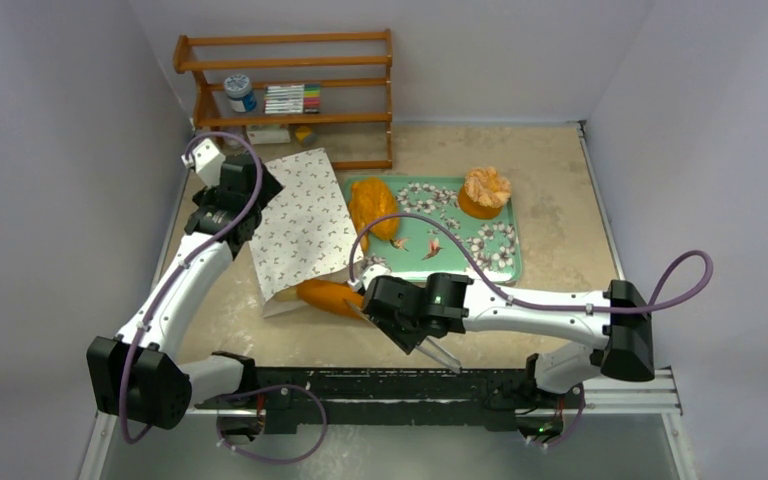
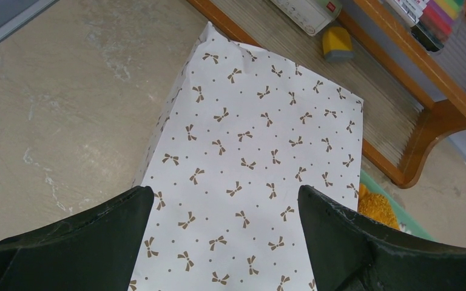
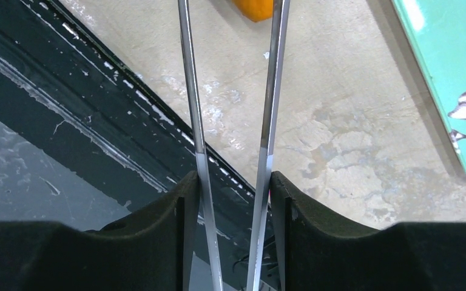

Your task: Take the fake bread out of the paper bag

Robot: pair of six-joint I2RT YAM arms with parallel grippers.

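Over the paper bag [image 2: 249,157], left jaws spread and empty; right jaws clenched on metal tongs [image 3: 273,91].

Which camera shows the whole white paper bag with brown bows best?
The top external view: the whole white bow-printed paper bag lies there, a smooth orange toy loaf at its near end. The left wrist view shows only part, close up, bows clear. The right wrist view misses it.

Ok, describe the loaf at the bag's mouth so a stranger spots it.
Find the white bow-printed paper bag lying left of the green floral tray. At its near open end lies a smooth orange toy loaf, the only visible bread off the tray.
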